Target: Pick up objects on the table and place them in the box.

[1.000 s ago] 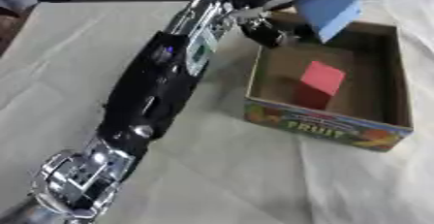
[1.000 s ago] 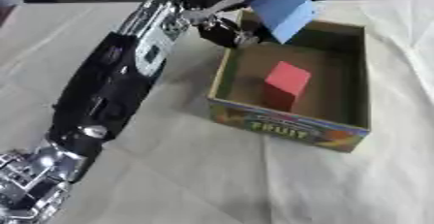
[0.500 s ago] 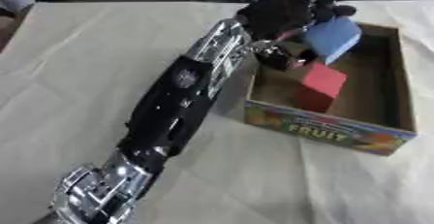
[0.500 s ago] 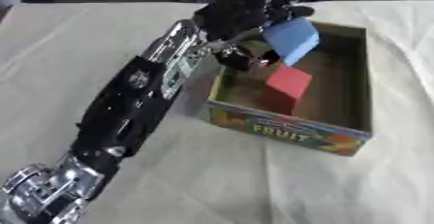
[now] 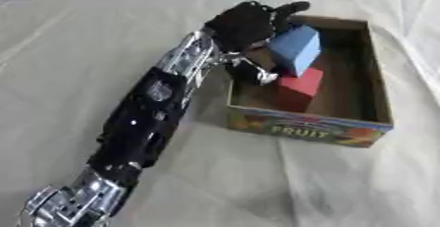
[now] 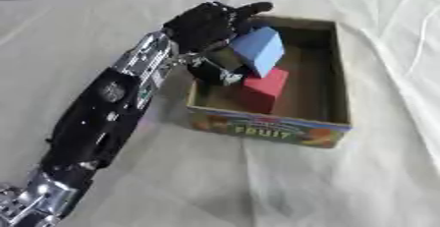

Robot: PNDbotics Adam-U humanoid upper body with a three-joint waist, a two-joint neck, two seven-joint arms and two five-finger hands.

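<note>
Cloth-covered table: blue block, now being let go by opening left hand, was lowered from above box onto red block; release under way.

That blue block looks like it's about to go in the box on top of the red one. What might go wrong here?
The blue block is tilted, being let go by the left robot hand right above the red block. Once released, it may tip off the red block awkwardly. The robot hand and wrist sit over the box's left wall, so pulling back might nudge or drag the light cardboard box.
</note>
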